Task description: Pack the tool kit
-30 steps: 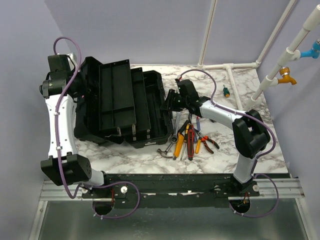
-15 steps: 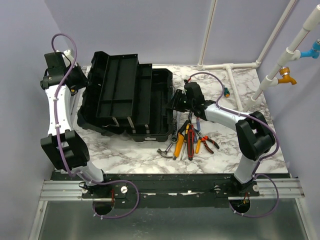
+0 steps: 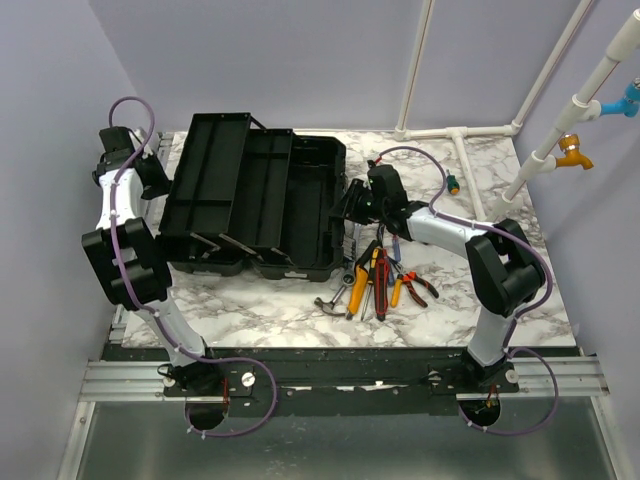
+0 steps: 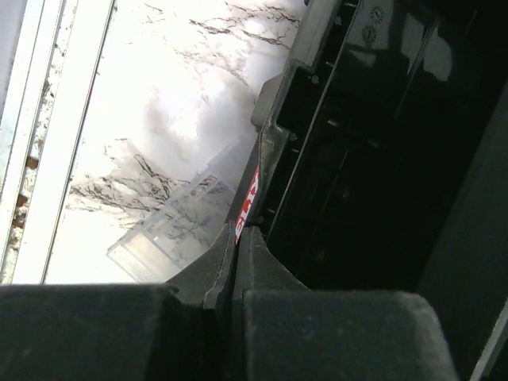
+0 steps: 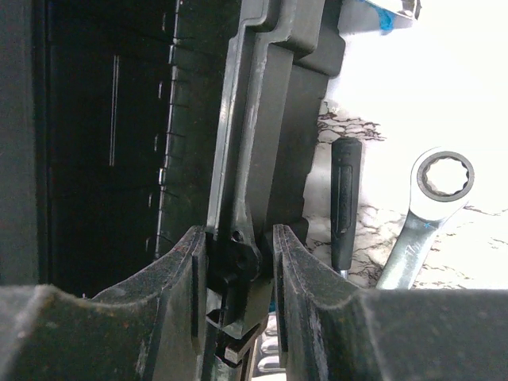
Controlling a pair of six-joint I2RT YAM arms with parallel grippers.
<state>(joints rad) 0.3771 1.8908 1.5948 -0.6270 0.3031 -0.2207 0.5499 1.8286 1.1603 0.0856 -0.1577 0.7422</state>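
The black toolbox [image 3: 300, 200] lies wide open on the marble table, its lid [image 3: 205, 185] folded to the left and its trays spread. My left gripper [image 3: 152, 180] is shut at the lid's left edge, its tips [image 4: 236, 234] right at the red label plate [image 4: 249, 198], with the lid's rim between the jaws. The clear compartment lid [image 4: 175, 230] lies beside it. My right gripper [image 3: 352, 205] is shut on the toolbox's right end wall [image 5: 254, 159], one finger on each side. The hand tools [image 3: 380, 280] lie in a pile right of the box.
A hammer [image 3: 328, 303], a wrench [image 5: 432, 194] and a black screwdriver handle [image 5: 344, 198] lie close to the right gripper. A small screwdriver [image 3: 453, 183] rests at the back right. White pipes [image 3: 460, 135] and a faucet [image 3: 573, 150] border the far right.
The toolbox lid has swung down to the left but is not flat yet. The left arm moved down with it. The right gripper kept its hold on the right wall.
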